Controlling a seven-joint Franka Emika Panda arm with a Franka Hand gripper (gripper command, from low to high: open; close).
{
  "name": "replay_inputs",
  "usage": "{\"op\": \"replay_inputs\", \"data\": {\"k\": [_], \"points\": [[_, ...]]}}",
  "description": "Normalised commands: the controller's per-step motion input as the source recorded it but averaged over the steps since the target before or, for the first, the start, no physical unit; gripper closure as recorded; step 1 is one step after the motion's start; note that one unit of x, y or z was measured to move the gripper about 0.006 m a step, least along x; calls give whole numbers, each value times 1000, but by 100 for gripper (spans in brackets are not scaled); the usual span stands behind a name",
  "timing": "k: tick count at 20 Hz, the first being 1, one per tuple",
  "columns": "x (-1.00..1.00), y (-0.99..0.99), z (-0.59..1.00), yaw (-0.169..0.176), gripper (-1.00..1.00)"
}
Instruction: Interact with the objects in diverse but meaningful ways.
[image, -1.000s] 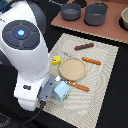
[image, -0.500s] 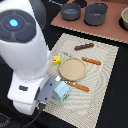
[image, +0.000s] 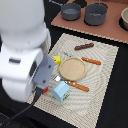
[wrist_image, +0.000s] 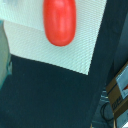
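Robot arm (image: 22, 55): white casing with a grey panel at the wrist.
Placemat (image: 102, 75): cream, fine woven ripple pattern; in the wrist view it shows as a pale mesh weave.
Counter (image: 117, 107): black.
Plate (image: 73, 68): tan, plain.
Carton (image: 61, 91): pale blue with a lighter face.
Block (image: 57, 59): yellow.
Stick (image: 84, 46): dark brown.
Two utensil handles (image: 91, 61): orange.
Ball (wrist_image: 59, 21): glossy red, unmarked; only a small red sliver shows in the exterior view.
Two pots (image: 95, 13): grey.
Board (image: 110, 31) under the pots: reddish brown.
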Motion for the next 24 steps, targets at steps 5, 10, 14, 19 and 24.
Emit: {"op": "replay_inputs", "data": {"k": [5,10,14,19,24], "points": [[173,896,281,74,-100],[506,856,178,54,-100],[459,870,36,55,-100],[421,869,-52,61,-100],[352,794,-245,78,-100]]}}
